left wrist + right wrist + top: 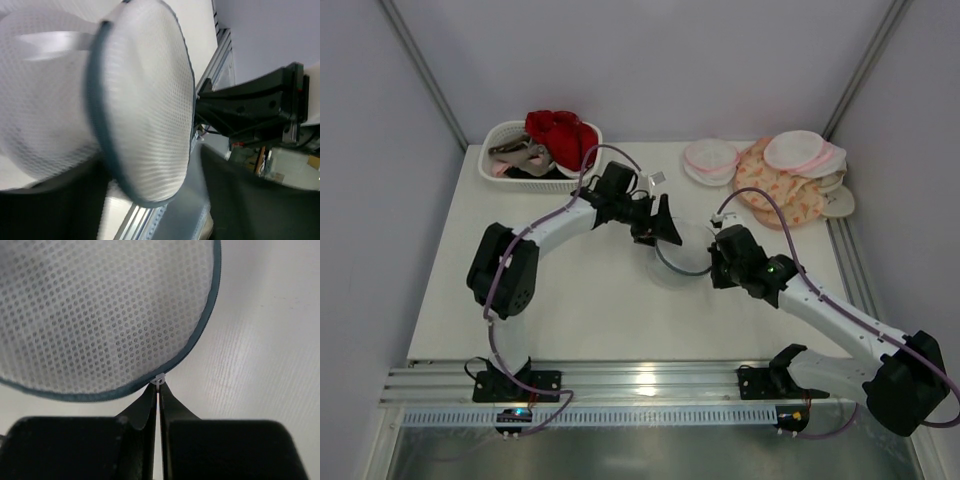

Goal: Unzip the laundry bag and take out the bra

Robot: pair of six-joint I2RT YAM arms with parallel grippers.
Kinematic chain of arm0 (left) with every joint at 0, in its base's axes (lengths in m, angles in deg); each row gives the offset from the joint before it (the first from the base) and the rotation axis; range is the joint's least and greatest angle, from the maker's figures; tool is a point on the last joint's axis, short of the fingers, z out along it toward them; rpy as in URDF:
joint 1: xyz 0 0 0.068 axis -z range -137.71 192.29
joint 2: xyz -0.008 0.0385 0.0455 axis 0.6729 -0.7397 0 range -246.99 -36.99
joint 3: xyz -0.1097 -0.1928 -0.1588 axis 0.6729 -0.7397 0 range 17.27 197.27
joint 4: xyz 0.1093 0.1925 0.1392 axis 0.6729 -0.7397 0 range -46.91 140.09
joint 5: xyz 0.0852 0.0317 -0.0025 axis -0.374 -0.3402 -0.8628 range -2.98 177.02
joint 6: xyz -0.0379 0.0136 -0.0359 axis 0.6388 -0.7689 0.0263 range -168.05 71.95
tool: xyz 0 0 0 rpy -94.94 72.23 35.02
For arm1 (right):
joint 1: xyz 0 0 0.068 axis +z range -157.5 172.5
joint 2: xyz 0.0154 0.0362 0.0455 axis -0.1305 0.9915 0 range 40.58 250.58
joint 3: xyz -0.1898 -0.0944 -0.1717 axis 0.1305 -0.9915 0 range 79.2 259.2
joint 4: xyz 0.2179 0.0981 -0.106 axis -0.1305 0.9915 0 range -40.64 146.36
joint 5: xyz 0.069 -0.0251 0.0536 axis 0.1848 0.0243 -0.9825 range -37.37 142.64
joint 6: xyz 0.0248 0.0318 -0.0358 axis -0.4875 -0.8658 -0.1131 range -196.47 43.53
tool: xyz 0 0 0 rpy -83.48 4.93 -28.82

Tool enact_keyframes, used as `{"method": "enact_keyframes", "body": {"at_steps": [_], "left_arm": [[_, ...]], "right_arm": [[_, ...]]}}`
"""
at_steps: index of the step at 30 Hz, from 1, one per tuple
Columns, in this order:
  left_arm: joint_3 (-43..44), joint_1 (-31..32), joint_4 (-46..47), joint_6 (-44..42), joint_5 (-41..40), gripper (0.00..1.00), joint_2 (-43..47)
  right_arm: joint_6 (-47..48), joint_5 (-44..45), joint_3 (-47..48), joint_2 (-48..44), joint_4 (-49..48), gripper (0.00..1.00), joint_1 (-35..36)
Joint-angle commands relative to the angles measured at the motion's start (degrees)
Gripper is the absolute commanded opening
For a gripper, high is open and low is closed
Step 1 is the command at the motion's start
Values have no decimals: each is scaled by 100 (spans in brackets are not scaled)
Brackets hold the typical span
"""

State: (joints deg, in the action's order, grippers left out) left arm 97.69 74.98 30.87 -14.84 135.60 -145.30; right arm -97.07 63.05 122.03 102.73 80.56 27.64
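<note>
The laundry bag (682, 250), a round white mesh pouch with a dark grey zipper rim, is at the table's middle between my two grippers. My right gripper (717, 262) is at its right edge. In the right wrist view that gripper (159, 390) is shut on the small white zipper pull (159, 380) at the bag's (100, 315) rim. My left gripper (660, 228) is at the bag's far left side. In the left wrist view its blurred dark fingers (260, 200) stand apart, with the bag's (145, 110) lower edge between them and a gap on the right. The bra is hidden.
At the back left, a white basket (500, 170) holds a red garment (558, 133) and a grey-pink one (516, 153). Pink-rimmed round pouches (710, 158) and peach patterned pouches (782, 192) lie at the back right. An aluminium rail (640, 385) runs along the near edge.
</note>
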Motion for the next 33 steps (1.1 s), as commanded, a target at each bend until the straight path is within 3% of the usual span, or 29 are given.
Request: {"method": "enact_keyframes", "body": {"at_steps": [1,2,6,10,15,19,29,33], "left_arm": [[597,-8,-161,44,-75,85,-111],[615,1,-74,123,-207,99,-76],[273,-43,51,589,-1559,99,494],[-919,-61,-72,1370,-2903,100,1557],[-2239,-52,-91,1898,-3197,99,3069],[-3241,88,618,2811,-2899,99,3737],[-3367,791,2052,3709,-3012,99,3133],[-3095,1002,2195,3780,-3056,99,2746]], "right_arm": [[135,-522,-29,-256,-483,4,20],[135,-549,-38,-326,-483,4,20],[118,-733,-99,-423,-501,4,11],[179,-1470,-143,-502,-615,4,28],[320,-3833,-459,-757,-1641,3,265],[346,-3898,-372,-399,-1811,4,476],[425,-3626,-152,34,-1767,4,828],[443,-3520,-187,-45,-1653,3,846]]}}
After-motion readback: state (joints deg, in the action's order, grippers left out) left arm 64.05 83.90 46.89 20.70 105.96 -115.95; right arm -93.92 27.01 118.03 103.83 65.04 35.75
